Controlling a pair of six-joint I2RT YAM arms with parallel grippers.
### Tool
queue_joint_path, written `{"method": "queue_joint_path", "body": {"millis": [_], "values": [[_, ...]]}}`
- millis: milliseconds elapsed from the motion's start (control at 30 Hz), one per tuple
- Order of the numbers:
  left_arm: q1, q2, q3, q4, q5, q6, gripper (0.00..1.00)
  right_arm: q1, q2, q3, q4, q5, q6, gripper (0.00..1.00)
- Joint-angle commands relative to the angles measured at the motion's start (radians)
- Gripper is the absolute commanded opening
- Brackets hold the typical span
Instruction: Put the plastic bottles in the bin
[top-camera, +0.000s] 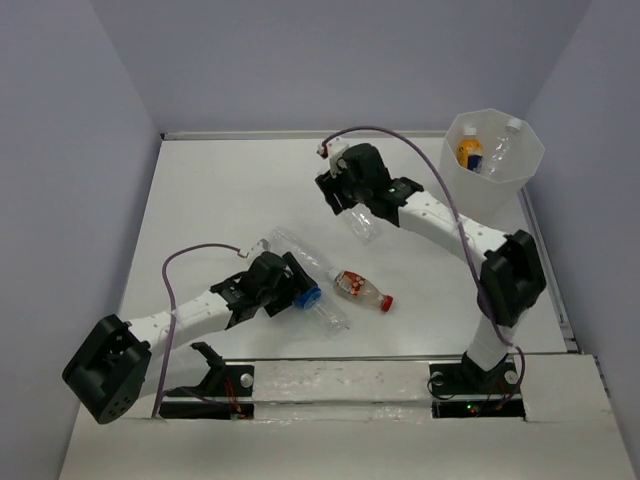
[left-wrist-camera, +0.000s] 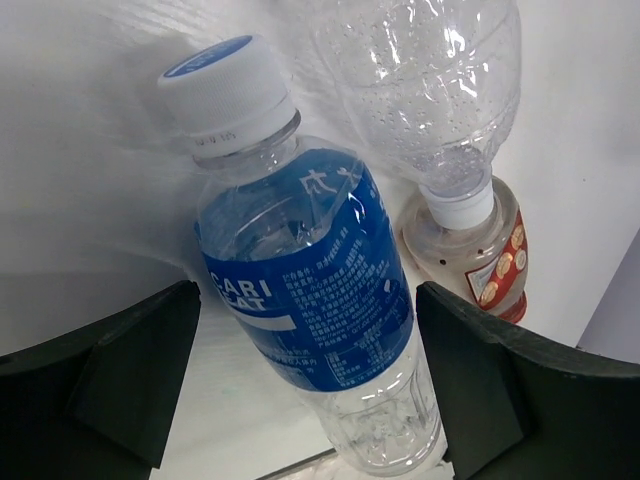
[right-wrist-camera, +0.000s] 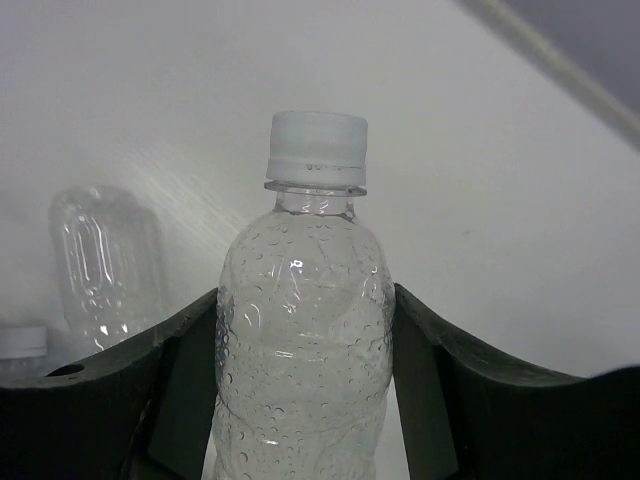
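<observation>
Two bottles binned, one gripped, three down on the surface

Two of the plastic bottles already inside the bin at the upper right of the overhead frame: orange bottle toward the left wall, binned clear bottle just beside it, white cap uppermost.

Left of the bin, near the upper middle: right end effector clamped narrow on the gripped clear bottle. In its wrist view, dark fingers pressed to both flanks of the body, white cap toward the top of the frame, droplets on the wall.

Lower middle of the overhead frame: three more lying on the white surface. Left end effector spread wide, astride the blue-labelled bottle and not closed on it. Strip of bare surface showing between that bottle and the finger at lower left; opposite finger just beside or touching the label at lower right, cannot tell which. White cap with a blue top pointing to the upper left of that view. Lying clear bottle at the upper right there, on its side, white cap against the red-labelled bottle. Overhead, red-labelled bottle on its side right of the left end effector, red cap toward the lower right
</observation>
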Motion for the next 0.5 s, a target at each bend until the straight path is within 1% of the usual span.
{"method": "queue_joint_path", "body": {"millis": [0,33,100,133,167,200,233,267,300,367,400,433,467], "values": [[0.004,0.048,-0.014,0.071,-0.024,0.033,0.96,0.003,-0.264,-0.051,0.224,0.133,-0.039,0.40],[0.004,0.052,-0.018,0.075,-0.025,0.033,0.95,-0.012,-0.333,-0.076,0.274,0.185,-0.047,0.40],[0.004,0.059,-0.026,0.089,-0.033,0.034,0.92,-0.049,-0.393,-0.088,0.308,0.242,-0.070,0.39],[0.004,0.059,-0.037,0.094,-0.038,0.036,0.91,-0.076,-0.418,-0.093,0.351,0.268,-0.076,0.39],[0.004,0.057,-0.040,0.095,-0.042,0.036,0.87,-0.148,-0.442,-0.098,0.377,0.300,-0.082,0.39],[0.004,0.052,-0.044,0.103,-0.053,0.039,0.84,-0.191,-0.482,-0.108,0.438,0.317,-0.087,0.39],[0.004,0.049,-0.050,0.104,-0.057,0.044,0.79,-0.235,-0.494,-0.113,0.475,0.365,-0.088,0.39],[0.004,0.046,-0.052,0.106,-0.068,0.053,0.77,-0.327,-0.505,-0.114,0.542,0.382,-0.084,0.38],[0.004,0.037,-0.055,0.104,-0.073,0.060,0.70,-0.372,-0.514,-0.124,0.579,0.389,-0.076,0.37],[0.004,0.026,-0.060,0.103,-0.088,0.073,0.63,-0.453,-0.510,-0.128,0.658,0.408,-0.055,0.37],[0.004,0.013,-0.064,0.103,-0.100,0.077,0.59,-0.516,-0.504,-0.128,0.676,0.408,-0.041,0.37],[0.003,0.005,-0.073,0.103,-0.108,0.080,0.51,-0.542,-0.485,-0.136,0.699,0.406,-0.036,0.37],[0.004,-0.003,-0.078,0.103,-0.111,0.082,0.47,-0.565,-0.473,-0.141,0.718,0.402,-0.032,0.37]]}}
